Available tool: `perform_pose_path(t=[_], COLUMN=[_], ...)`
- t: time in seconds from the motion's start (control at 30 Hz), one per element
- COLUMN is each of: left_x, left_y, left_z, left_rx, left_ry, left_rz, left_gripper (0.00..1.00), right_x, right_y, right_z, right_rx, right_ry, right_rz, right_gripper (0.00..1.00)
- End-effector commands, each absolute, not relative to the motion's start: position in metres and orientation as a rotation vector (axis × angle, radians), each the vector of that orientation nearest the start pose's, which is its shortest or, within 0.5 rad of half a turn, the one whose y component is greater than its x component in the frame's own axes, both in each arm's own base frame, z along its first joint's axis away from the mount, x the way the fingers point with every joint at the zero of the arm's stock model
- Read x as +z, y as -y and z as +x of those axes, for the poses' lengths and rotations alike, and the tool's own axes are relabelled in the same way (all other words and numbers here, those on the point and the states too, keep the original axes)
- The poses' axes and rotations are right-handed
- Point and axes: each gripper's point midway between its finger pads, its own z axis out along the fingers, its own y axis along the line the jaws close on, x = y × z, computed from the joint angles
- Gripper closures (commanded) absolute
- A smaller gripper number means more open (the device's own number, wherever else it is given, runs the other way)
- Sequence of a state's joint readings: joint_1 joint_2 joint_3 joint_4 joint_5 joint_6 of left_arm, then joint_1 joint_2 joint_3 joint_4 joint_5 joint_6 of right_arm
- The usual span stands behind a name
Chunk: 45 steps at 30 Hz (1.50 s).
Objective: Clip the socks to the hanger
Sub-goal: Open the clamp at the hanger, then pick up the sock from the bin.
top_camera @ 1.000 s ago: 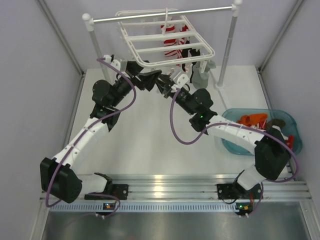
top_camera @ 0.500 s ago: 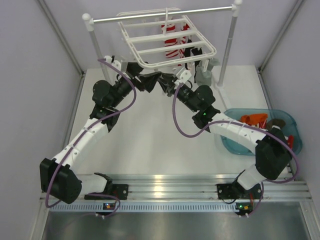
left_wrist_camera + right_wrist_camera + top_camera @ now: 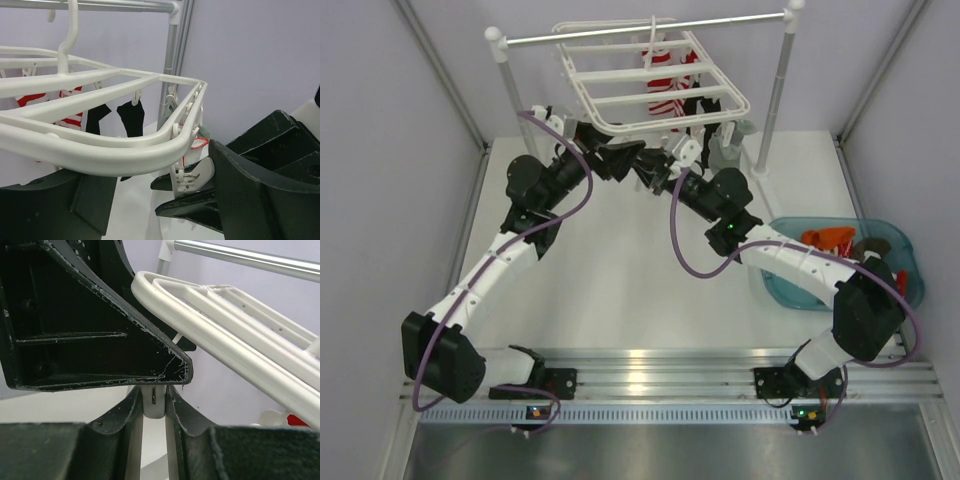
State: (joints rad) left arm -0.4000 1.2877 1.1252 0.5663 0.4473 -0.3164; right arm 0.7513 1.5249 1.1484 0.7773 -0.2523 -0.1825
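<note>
The white hanger hangs from the silver rail, with red-and-white striped socks, black socks and a grey sock clipped under it. Both grippers meet below its front rim. My right gripper is shut on a small white clip dangling from that rim; the left wrist view shows the same clip pinched between its black fingers. My left gripper stands open, its wide jaws either side of the rim and clip, holding nothing. Black socks hang behind.
A teal bin at the right holds loose socks, an orange one on top. The silver rail rests on two white posts at the back. Grey walls close in on both sides.
My right gripper has stayed in place under the hanger's front rim. The left gripper has edged closer to it. The hanger has swayed a little.
</note>
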Motion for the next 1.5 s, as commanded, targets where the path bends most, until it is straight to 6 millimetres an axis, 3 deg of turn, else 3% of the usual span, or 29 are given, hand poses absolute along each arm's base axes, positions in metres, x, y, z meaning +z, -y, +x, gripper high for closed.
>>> perform_pose_path(t=[0.0, 0.1, 0.2, 0.3, 0.33, 0.37, 0.43, 0.6, 0.63, 0.67, 0.77, 0.93, 1.03, 1.07, 1.1, 1.17, 1.2, 1.23, 1.3, 1.33, 1.4, 1.43, 1.47], left_x=[0.464, 0.466, 0.466, 0.466, 0.466, 0.467, 0.468, 0.469, 0.468, 0.469, 0.471, 0.471, 0.47, 0.469, 0.469, 0.468, 0.467, 0.466, 0.466, 0.464, 0.464, 0.464, 0.463], left_y=[0.239, 0.238, 0.24, 0.241, 0.241, 0.24, 0.24, 0.241, 0.242, 0.242, 0.241, 0.24, 0.24, 0.241, 0.241, 0.241, 0.24, 0.241, 0.241, 0.241, 0.241, 0.241, 0.241], left_z=[0.351, 0.349, 0.345, 0.345, 0.346, 0.346, 0.346, 0.347, 0.347, 0.346, 0.348, 0.35, 0.35, 0.35, 0.35, 0.351, 0.351, 0.352, 0.353, 0.354, 0.354, 0.355, 0.355], left_rx=[-0.887, -0.902, -0.924, -0.93, -0.929, -0.929, -0.929, -0.94, -0.942, -0.941, -0.936, -0.922, -0.923, -0.921, -0.921, -0.916, -0.915, -0.913, -0.912, -0.911, -0.908, -0.906, -0.903], left_ry=[-1.125, -1.127, -1.135, -1.143, -1.145, -1.142, -1.146, -1.157, -1.16, -1.158, -1.158, -1.157, -1.159, -1.16, -1.161, -1.163, -1.165, -1.167, -1.17, -1.176, -1.178, -1.18, -1.181], left_rz=[0.424, 0.415, 0.426, 0.422, 0.419, 0.417, 0.413, 0.408, 0.412, 0.413, 0.407, 0.405, 0.409, 0.412, 0.414, 0.415, 0.412, 0.413, 0.415, 0.414, 0.416, 0.417, 0.419], left_gripper=[0.27, 0.34, 0.48, 0.7, 0.81, 0.85, 1.0, 1.0, 1.0, 1.0, 1.0, 1.0, 1.0, 1.0, 1.0, 1.0, 1.0, 1.0, 1.0, 1.0, 1.0, 1.0, 1.0], right_x=[0.457, 0.457, 0.455, 0.455, 0.456, 0.455, 0.454, 0.456, 0.455, 0.456, 0.452, 0.43, 0.4, 0.399, 0.374, 0.362, 0.351, 0.328, 0.315, 0.303, 0.294, 0.28, 0.275], right_y=[-0.357, -0.358, -0.359, -0.357, -0.357, -0.357, -0.356, -0.352, -0.352, -0.351, -0.35, -0.339, -0.326, -0.316, -0.31, -0.29, -0.281, -0.271, -0.238, -0.211, -0.183, -0.165, -0.134], right_z=[0.325, 0.326, 0.327, 0.328, 0.328, 0.329, 0.33, 0.331, 0.331, 0.331, 0.33, 0.325, 0.314, 0.309, 0.304, 0.297, 0.291, 0.281, 0.279, 0.273, 0.272, 0.262, 0.27], right_rx=[0.654, 0.65, 0.647, 0.641, 0.639, 0.638, 0.633, 0.622, 0.621, 0.618, 0.61, 0.613, 0.641, 0.643, 0.655, 0.661, 0.681, 0.717, 0.695, 0.689, 0.638, 0.636, 0.569], right_ry=[-0.814, -0.817, -0.825, -0.826, -0.825, -0.828, -0.835, -0.841, -0.846, -0.847, -0.88, -0.99, -1.134, -1.16, -1.266, -1.334, -1.385, -1.48, -1.567, -1.635, -1.661, -1.748, -1.798], right_rz=[-0.707, -0.71, -0.711, -0.708, -0.706, -0.704, -0.703, -0.701, -0.705, -0.703, -0.726, -0.811, -0.912, -0.922, -0.965, -0.998, -1.02, -1.049, -1.022, -1.016, -1.043, -1.047, -0.995], right_gripper=[1.0, 1.0, 1.0, 1.0, 1.0, 1.0, 0.89, 0.87, 0.81, 0.64, 0.48, 0.37, 0.24, 0.16, 0.11, 0.0, 0.0, 0.0, 0.0, 0.0, 0.0, 0.0, 0.0])
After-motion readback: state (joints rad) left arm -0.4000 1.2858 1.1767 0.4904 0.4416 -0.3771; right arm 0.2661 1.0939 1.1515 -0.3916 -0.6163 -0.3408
